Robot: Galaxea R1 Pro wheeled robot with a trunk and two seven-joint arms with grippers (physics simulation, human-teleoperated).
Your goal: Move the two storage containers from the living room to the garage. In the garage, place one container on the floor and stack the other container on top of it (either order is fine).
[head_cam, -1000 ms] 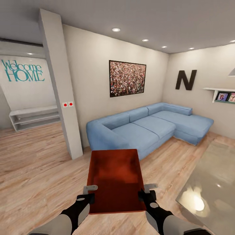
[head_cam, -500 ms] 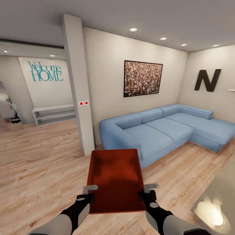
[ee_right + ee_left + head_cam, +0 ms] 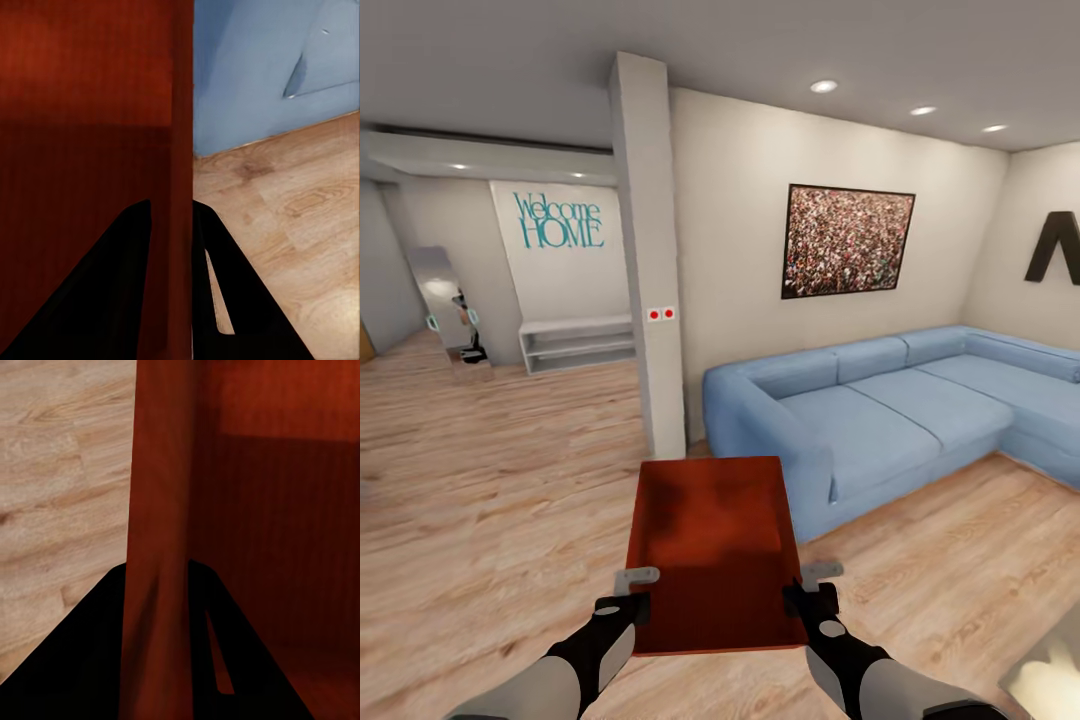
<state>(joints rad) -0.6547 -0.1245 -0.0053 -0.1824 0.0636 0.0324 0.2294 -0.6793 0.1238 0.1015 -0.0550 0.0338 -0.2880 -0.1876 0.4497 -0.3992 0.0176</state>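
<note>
One orange-red storage container [image 3: 710, 540] hangs level in front of me above the pale wood floor of the living room. My left gripper [image 3: 632, 595] is shut on its left wall near the closest corner, and my right gripper [image 3: 807, 590] is shut on its right wall. The left wrist view has the left gripper [image 3: 161, 607] straddling the container wall [image 3: 161, 495], one dark finger on each side. The right wrist view has the right gripper [image 3: 172, 232] clamped the same way on the other container wall [image 3: 180, 112]. The garage is out of view.
A blue corner sofa [image 3: 880, 410] stands ahead to the right, close beyond the container. A white pillar [image 3: 650, 270] rises straight ahead. Left of it, open wood floor [image 3: 480, 470] leads to a low white shelf [image 3: 575, 342] and a leaning mirror [image 3: 445, 300].
The whole view has swung left, so the sofa, pillar and wall art sit further right and the mirror has come into view. The container and both grippers keep the same place in the picture.
</note>
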